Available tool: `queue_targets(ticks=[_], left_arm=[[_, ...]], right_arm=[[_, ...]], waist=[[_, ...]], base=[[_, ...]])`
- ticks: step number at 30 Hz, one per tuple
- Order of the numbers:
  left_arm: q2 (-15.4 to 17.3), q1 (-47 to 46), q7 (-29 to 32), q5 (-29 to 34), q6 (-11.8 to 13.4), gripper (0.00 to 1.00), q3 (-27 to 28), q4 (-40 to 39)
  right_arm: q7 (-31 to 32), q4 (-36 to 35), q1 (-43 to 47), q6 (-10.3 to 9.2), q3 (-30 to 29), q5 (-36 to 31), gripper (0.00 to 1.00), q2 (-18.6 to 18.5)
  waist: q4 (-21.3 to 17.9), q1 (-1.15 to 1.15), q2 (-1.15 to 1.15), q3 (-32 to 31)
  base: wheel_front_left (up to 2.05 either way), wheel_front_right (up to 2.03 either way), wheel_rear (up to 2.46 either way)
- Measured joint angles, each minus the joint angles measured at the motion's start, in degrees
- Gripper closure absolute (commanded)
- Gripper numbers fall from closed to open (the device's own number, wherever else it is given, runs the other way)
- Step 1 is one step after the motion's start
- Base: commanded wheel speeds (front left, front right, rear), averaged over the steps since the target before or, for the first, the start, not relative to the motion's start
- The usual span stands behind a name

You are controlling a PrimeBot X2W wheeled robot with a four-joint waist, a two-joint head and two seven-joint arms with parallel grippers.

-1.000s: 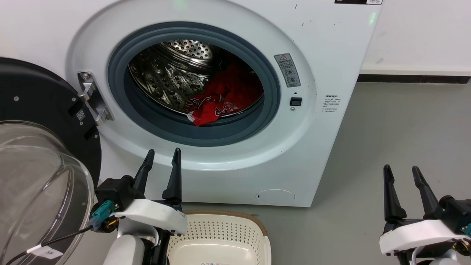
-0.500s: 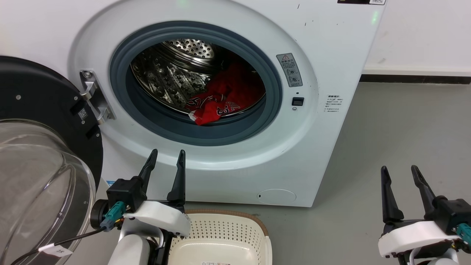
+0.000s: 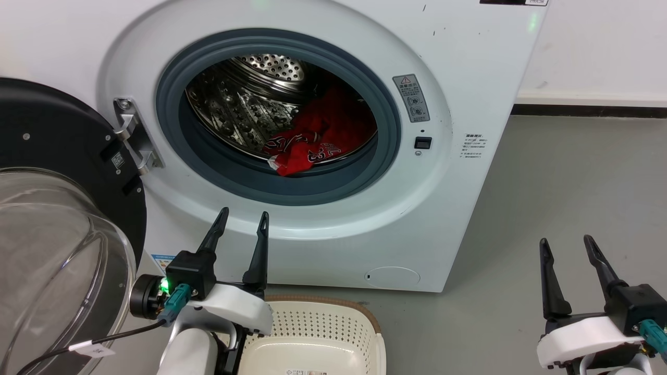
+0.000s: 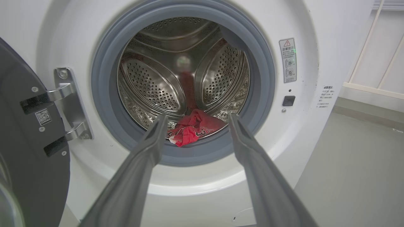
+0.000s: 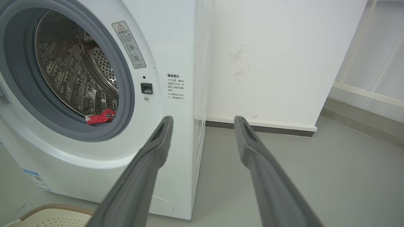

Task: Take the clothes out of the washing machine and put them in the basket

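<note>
Moved: left gripper (image 3: 244, 212) has edged to the right.
Head view: clothes (image 3: 312, 140) lie low inside the washing machine; basket (image 3: 333, 303) sits below.
Left wrist view: fingers (image 4: 142, 164) apart, framing the clothes; reaching step, next go in and pinch.
Right wrist view: right gripper (image 5: 203, 118) spread, empty.

The clothes (image 3: 318, 143) lie low inside the washing machine (image 3: 469, 78), toward its right — the door (image 3: 52, 135) hangs open at the left. Before the machine sits the basket (image 3: 312, 325) — left gripper (image 3: 244, 212) just beside it, right gripper (image 3: 566, 239) well apart to the right.
</note>
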Motion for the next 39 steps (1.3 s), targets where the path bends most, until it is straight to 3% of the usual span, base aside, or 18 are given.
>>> queue_targets(ticks=[26,39], left_arm=[[0.0,-1.2,-0.4,0.4,0.7,0.00,0.0,0.9],[0.1,-9.7,-0.4,0.8,1.0,0.00,1.4,2.3]], right_arm=[[-0.5,0.2,-0.3,0.00,-0.5,0.2,0.00,0.0],[0.2,-4.2,-4.2,0.00,0.6,1.5,0.00,0.0]], waist=[[-0.1,0.00,0.00,1.8],[-1.2,0.00,0.00,9.8]], base=[[0.00,0.00,0.00],[0.00,0.00,0.00]])
